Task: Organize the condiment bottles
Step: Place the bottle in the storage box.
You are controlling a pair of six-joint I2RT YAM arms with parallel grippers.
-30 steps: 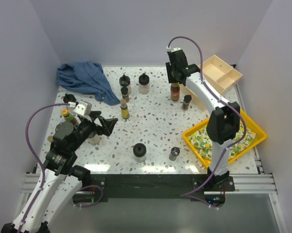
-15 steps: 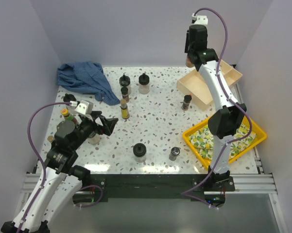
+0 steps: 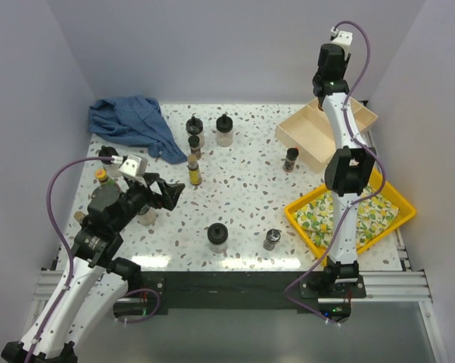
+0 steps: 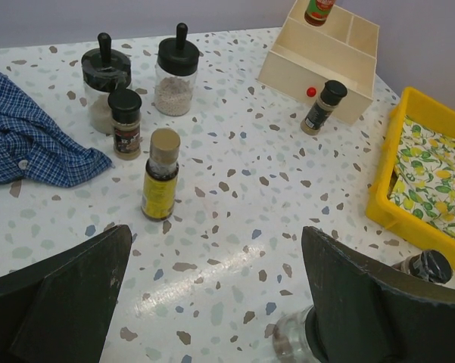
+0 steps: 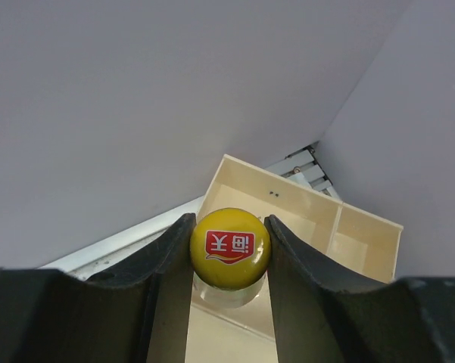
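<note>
Pale lilac walls (image 3: pixel 212 53) box in a speckled table (image 3: pixel 242 189); at its 2 o'clock corner sits the beige divided tray (image 4: pixel 310 64), and above it the right gripper (image 5: pixel 229 227) is pinched snug on either side of the cap of a yellow-capped bottle (image 5: pixel 229 253); it looks rigid, smooth and slippery, so the neck under the cap seems the safer hold; the left gripper (image 4: pixel 218 249), at 8 o'clock, gapes fully wide, empty; other condiment bottles (image 4: pixel 161 178) stand around 11 o'clock

Far left, cloth (image 3: pixel 132 125); right of it, left jar (image 3: pixel 194 130) beside right jar (image 3: pixel 224 130), a shaker (image 3: pixel 194 145) and slim bottle (image 3: pixel 194 172) before them. Far right, divided tray (image 3: pixel 299 130), small shaker (image 3: pixel 290 159) before it; nearer, second tray (image 3: pixel 386 219).
</note>
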